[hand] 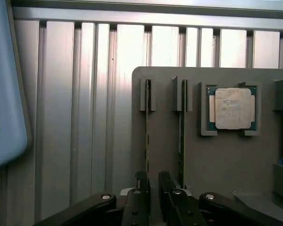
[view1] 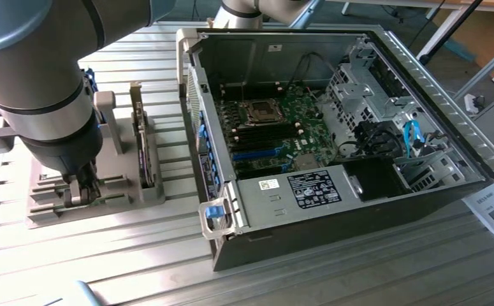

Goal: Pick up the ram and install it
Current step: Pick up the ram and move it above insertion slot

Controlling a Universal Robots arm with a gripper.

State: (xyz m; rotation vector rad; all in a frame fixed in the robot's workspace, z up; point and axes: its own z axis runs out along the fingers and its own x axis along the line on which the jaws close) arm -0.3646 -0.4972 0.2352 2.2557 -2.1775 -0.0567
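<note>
The ram, a long thin green circuit-board stick (hand: 147,127), stands on edge in the slotted grey plastic holder (hand: 226,160) on the ribbed aluminium bench (hand: 85,117). My black two-fingered gripper (hand: 153,179) is down over its middle, jaws apart, with a gap wider than the board is thick, so nothing is held. The stick does not sit centred in that gap; it lies close against one finger. I judge that closing from here could push the board sideways, tilting it in its end slots, so it would bind or scrape if lifted. A grip on so thin an edge could also slip or twist. The second green stick (hand: 182,127) stands just beside the outside of my other finger, and any sideways drift could knock it or drag it along. In the exterior view the open black computer case (view1: 417,70) lies well apart from the holder, towards that view's right, and a crooked grasp here would probably spoil alignment with the slots on its green motherboard (view1: 302,121). Counted: two ram sticks, one square silver processor chip (hand: 231,108) in its own pocket, one holder, one case, one gripper. I cannot count the motherboard's slots with certainty.
</note>
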